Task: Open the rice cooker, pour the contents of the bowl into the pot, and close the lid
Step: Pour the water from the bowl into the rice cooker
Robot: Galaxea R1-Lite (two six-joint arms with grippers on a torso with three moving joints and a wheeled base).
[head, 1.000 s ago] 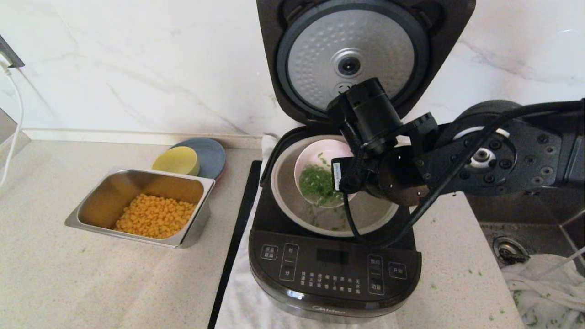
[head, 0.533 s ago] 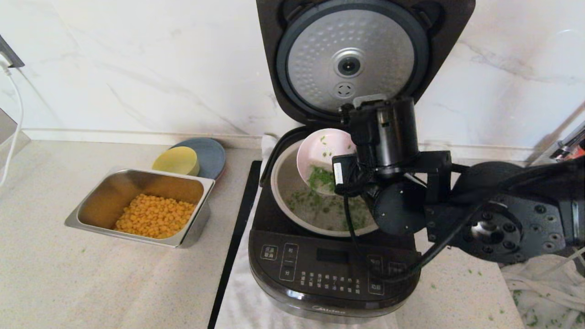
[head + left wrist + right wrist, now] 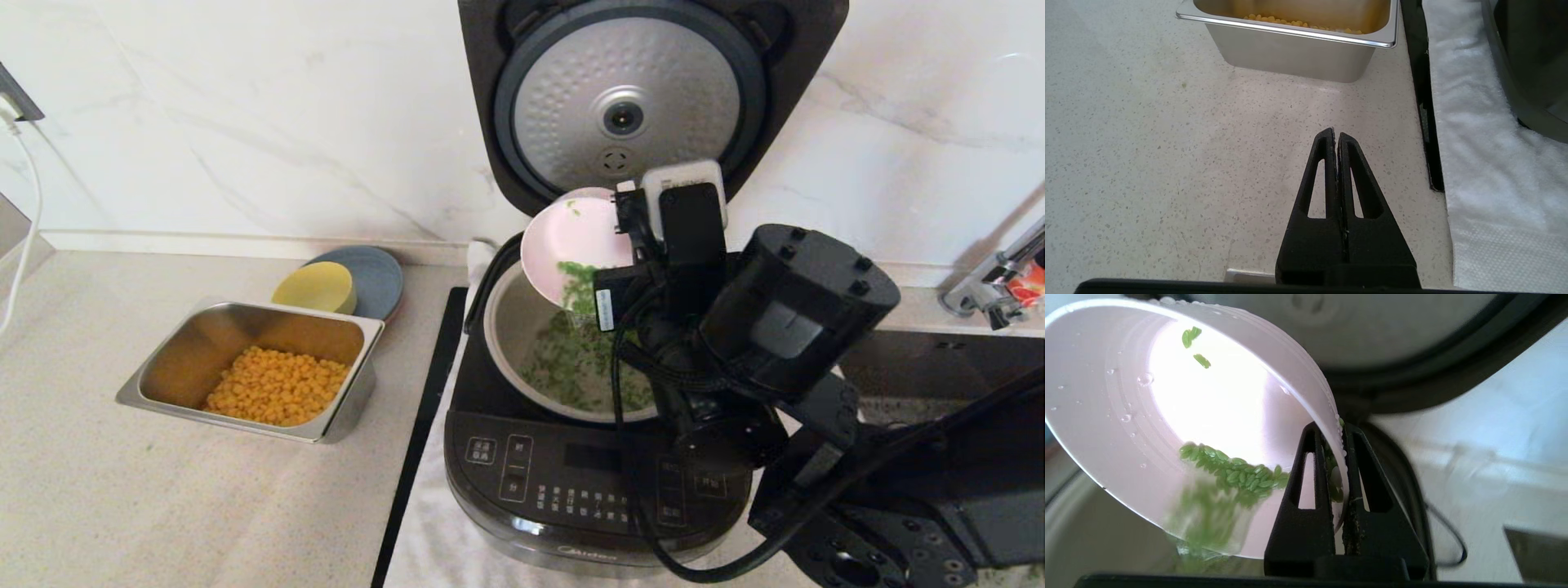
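The black rice cooker (image 3: 588, 490) stands with its lid (image 3: 629, 106) hinged upright, silver dimpled underside facing me. The grey inner pot (image 3: 510, 327) is exposed, with chopped green herb (image 3: 571, 371) scattered on its bottom. My right gripper (image 3: 1333, 428) is shut on the rim of the pale-pink bowl (image 3: 571, 237), one finger inside and one outside. The bowl (image 3: 1208, 396) is held steeply tilted above the pot's back, and herb is sliding off its low edge. My left gripper (image 3: 1336, 134) is shut and empty, low over the counter near the steel tray.
A steel tray (image 3: 163, 384) of yellow corn sits left of the cooker, with a yellow bowl (image 3: 314, 286) on a blue plate (image 3: 380, 273) behind it. The cooker rests on a white towel (image 3: 433, 531) beside a black strip (image 3: 424, 416). A tap (image 3: 980, 286) is at the right.
The right arm has raised the bowl and tipped it much steeper. Most of the herb has slid out into the pot. The left gripper view has no earlier frame.
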